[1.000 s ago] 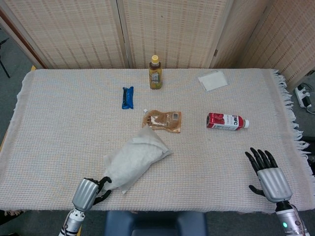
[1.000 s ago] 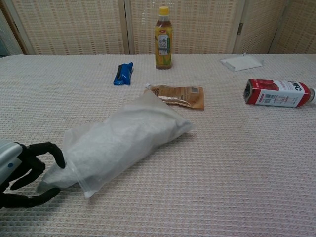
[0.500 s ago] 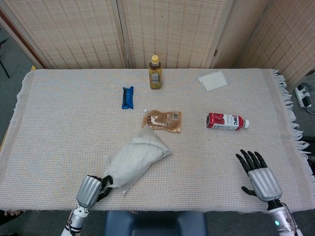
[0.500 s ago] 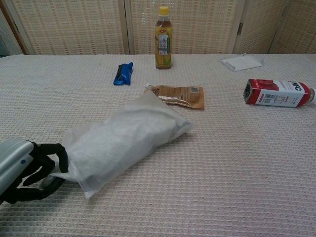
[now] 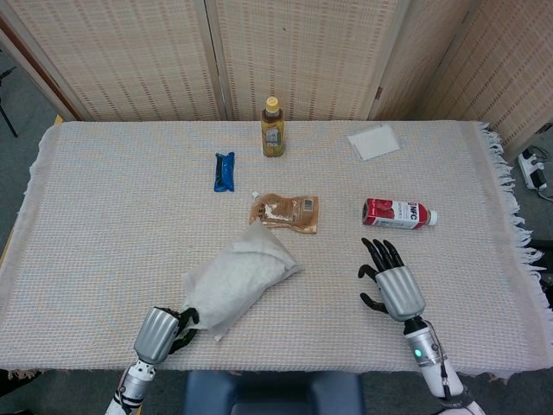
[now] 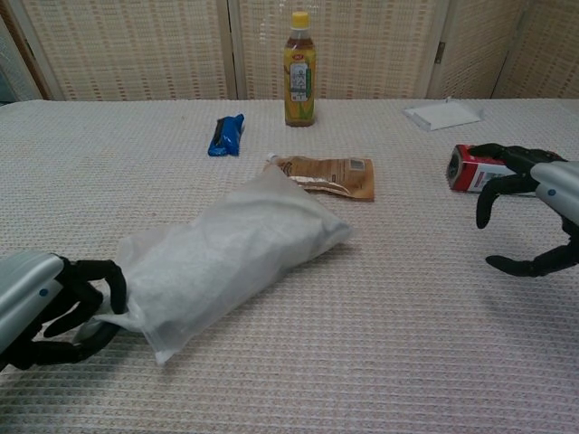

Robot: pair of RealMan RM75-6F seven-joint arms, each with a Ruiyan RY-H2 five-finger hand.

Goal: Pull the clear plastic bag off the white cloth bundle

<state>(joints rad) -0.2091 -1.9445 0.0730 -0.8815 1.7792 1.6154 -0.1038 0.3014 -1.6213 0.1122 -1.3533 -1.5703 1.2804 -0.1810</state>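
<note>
Down at the near left edge of the table (image 5: pixel 104 199), the left hand (image 5: pixel 161 333) is curled around the near corner of the clear plastic bag (image 5: pixel 200 307), with its dark fingers (image 6: pixel 101 287) closed on the plastic where the bag's end is bunched up. In the chest view that grip can be seen pretty clearly, the bag's end being pinched right against the hand.

The bag is still on the white cloth bundle (image 5: pixel 246 272), which is laid diagonally on the woven tablecloth (image 5: pixel 432 156), near end by the left hand and far end pointed toward the middle of the table. The whole bundle looks to be covered by the plastic.

A blue snack wrapper (image 5: pixel 225 171) is laid further back on the left side. Just beyond the bundle's far tip, a brown pouch (image 5: pixel 287 212) is laid flat, close to touching it. A tea bottle (image 5: pixel 273 127) with a yellow cap is stood upright at the back centre. A white flat packet (image 5: pixel 374 141) is placed at the back right.

A red-labelled bottle (image 5: pixel 397 213) is laid on its side to the right. Just in front of it, the right hand (image 5: pixel 390 278) is held above the cloth with fingers spread and loosely curved, and nothing is held in it.
</note>
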